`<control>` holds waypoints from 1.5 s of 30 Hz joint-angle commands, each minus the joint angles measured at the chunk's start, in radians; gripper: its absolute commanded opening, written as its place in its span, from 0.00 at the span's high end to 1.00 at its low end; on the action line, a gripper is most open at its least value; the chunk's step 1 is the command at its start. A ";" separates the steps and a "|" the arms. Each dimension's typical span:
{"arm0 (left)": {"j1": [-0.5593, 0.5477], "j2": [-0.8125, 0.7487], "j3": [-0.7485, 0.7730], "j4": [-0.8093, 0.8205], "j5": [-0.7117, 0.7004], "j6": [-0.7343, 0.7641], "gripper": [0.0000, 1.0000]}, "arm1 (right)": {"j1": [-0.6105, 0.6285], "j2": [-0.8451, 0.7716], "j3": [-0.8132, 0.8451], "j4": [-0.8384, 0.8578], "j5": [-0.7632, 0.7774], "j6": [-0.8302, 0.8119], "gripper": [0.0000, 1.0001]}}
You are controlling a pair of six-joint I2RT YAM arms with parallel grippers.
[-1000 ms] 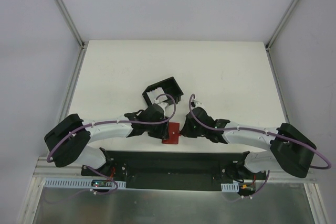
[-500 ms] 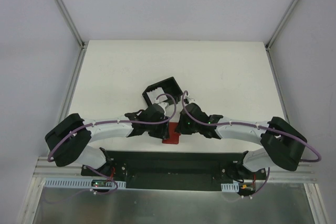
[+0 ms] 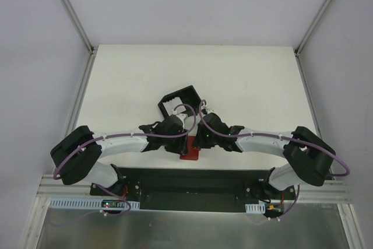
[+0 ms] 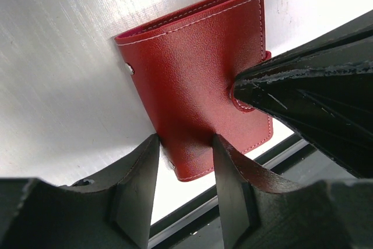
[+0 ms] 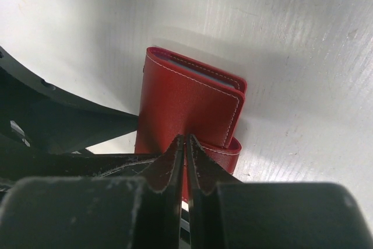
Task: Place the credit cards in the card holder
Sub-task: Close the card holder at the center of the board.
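The card holder (image 3: 189, 151) is a red folded wallet lying near the table's front edge, between my two grippers. In the left wrist view the card holder (image 4: 192, 62) is closed, and my left gripper (image 4: 183, 144) has its near corner between both part-open fingers, not yet gripped. My right gripper (image 5: 185, 139) is shut, and its tips press on the card holder's (image 5: 186, 103) snap tab (image 5: 233, 147). The right fingers (image 4: 303, 103) also show in the left wrist view, touching the tab's rounded end. No loose credit card is in view. Only a pale strip (image 5: 201, 73) shows inside the fold.
A black open-sided box (image 3: 180, 100) stands just behind the two grippers. The black base strip (image 3: 192, 180) runs along the table's front edge, right below the wallet. Metal frame rails border the white table on the left (image 3: 81, 97) and right.
My right arm has stretched to the left and brought its shut gripper from beside the wallet onto the snap tab. The left arm and the wallet have stayed put.
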State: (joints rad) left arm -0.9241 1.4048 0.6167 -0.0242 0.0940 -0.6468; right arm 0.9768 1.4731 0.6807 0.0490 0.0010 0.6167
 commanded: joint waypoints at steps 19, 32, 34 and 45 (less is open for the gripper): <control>-0.009 0.036 0.078 -0.069 -0.128 0.016 0.52 | -0.021 -0.192 -0.075 -0.101 0.080 0.017 0.89; -0.007 -0.001 0.098 -0.082 -0.154 0.035 0.48 | -0.058 -0.142 -0.059 -0.054 0.071 0.002 0.89; -0.007 0.006 0.104 -0.083 -0.160 0.041 0.48 | -0.064 -0.134 -0.058 -0.054 0.059 0.002 0.89; -0.007 0.085 0.133 -0.083 -0.146 0.052 0.50 | -0.072 -0.060 -0.053 0.054 0.027 0.015 0.89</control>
State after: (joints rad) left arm -0.9298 1.4742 0.7288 -0.0933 -0.0364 -0.6167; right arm 0.9073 1.3907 0.6064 0.0326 0.0357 0.6220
